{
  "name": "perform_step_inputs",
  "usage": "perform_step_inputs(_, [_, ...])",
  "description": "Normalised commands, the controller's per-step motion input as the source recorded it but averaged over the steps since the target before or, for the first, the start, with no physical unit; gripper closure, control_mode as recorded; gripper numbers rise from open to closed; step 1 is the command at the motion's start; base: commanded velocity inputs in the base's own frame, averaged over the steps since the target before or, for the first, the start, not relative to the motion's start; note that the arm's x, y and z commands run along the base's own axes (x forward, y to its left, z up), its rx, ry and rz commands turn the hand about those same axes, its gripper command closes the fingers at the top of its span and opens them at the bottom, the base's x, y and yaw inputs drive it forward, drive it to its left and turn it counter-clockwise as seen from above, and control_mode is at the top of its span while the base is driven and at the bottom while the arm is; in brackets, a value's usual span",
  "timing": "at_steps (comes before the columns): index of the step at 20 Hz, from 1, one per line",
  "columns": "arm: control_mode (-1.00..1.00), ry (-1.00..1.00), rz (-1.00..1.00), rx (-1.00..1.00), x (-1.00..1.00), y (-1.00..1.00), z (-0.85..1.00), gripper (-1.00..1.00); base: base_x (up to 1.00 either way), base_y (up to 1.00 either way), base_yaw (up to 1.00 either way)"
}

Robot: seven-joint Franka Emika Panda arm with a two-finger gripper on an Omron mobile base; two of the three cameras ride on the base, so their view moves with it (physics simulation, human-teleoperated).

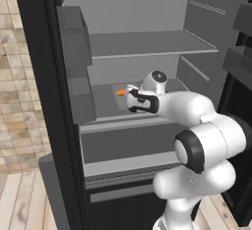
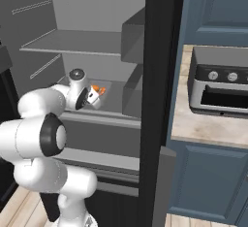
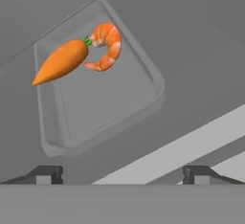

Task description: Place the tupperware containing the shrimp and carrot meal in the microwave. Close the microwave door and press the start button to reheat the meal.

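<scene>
Grey plastic is what we are reaching for: the tray (image 3: 100,89) sits on the middle shelf (image 1: 142,118) of the open fridge, with a carrot (image 3: 61,61) and a shrimp (image 3: 106,46) lying at its far end, touching each other. We take this to be the meal that has to go into the microwave, so it has to come off this shelf first.

Our gripper (image 3: 122,173) hangs just in front of the tray and a little above it, its jaws spread wide with nothing between them. In the hand view the tray's near rim lies just beyond the two fingertips (image 3: 48,174). From the left base view we see the hand (image 1: 140,99) pushed in over the shelf edge, with the orange food just past it. We judge the wide opening to be on purpose: the tray is shallow and thin-walled, so the jaws probably need to straddle one rim and pinch it (the food sits at the far end, which leaves the near end free for a hold).

Off to the right, on the counter (image 2: 203,129) beyond the fridge door, stands a grey oven-like appliance (image 2: 220,88); we cannot tell whether it is the microwave. None of the carrying, closing or button-pressing is done yet.
</scene>
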Motion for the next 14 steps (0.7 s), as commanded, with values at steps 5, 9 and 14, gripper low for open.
perform_step_inputs(5, [-1.00,0.03,-0.04,0.00,0.35,0.22,-0.15,-1.00,0.00,0.00,0.00])
perform_step_inputs(9, [-1.00,0.03,-0.08,0.00,0.27,0.27,-0.21,-1.00,0.00,0.00,0.00])
perform_step_inputs(14, [-1.00,0.01,-0.10,0.00,0.22,0.13,-0.21,-1.00,0.00,0.00,0.00])
